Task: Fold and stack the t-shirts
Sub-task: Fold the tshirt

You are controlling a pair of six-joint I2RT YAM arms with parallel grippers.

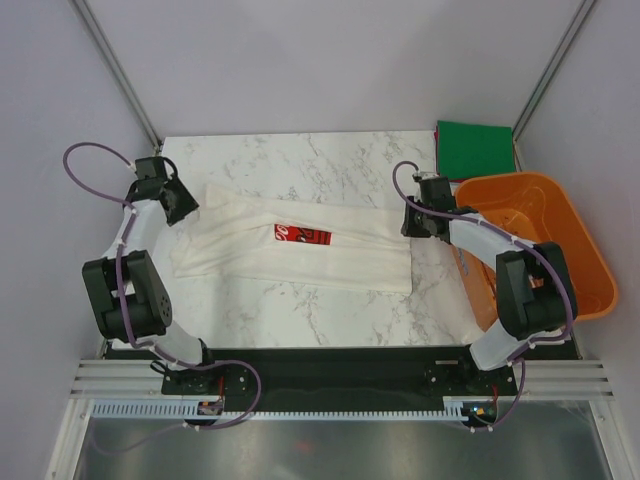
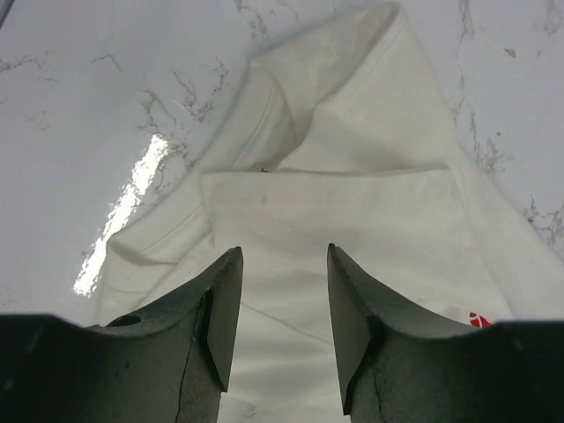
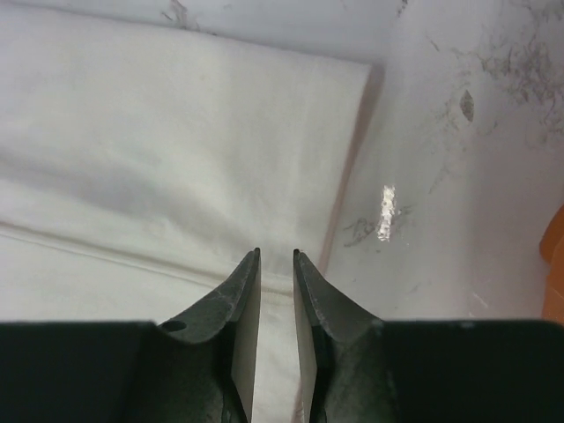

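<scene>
Your left gripper (image 2: pixel 282 256) hangs half wide and empty over the white t-shirt (image 1: pixel 300 262), a long band across the table (image 1: pixel 300 160). Your right gripper (image 3: pixel 276 256), barely parted, holds nothing at its hem. Pinch one layer only and the fold may peel open. The green t-shirt (image 1: pixel 472 146) sits far right.

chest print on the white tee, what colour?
Red chest print on the white t-shirt; top view shows it best.
</scene>
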